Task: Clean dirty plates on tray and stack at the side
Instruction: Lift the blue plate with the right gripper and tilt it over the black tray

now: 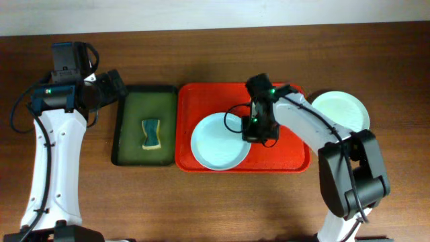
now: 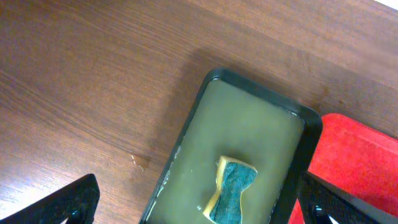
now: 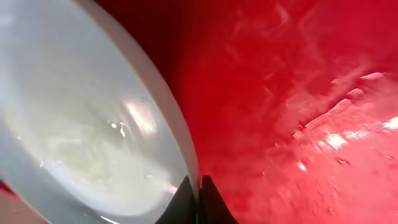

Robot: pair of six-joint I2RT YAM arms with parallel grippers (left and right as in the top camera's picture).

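A pale blue-green plate (image 1: 216, 142) lies on the red tray (image 1: 289, 156), at its left half. My right gripper (image 1: 254, 132) is shut on this plate's right rim; in the right wrist view the fingers (image 3: 199, 198) pinch the rim of the plate (image 3: 81, 124) over the tray's wet red floor (image 3: 298, 112). Another plate (image 1: 342, 110) lies on the table right of the tray. My left gripper (image 2: 199, 208) is open and empty, hovering by the green tray's far-left corner.
A dark green tray (image 1: 144, 125) sits left of the red tray and holds a yellow and teal sponge (image 1: 152, 133), which also shows in the left wrist view (image 2: 231, 190) on the green tray (image 2: 249, 118). Brown wooden table (image 1: 201, 202) all around.
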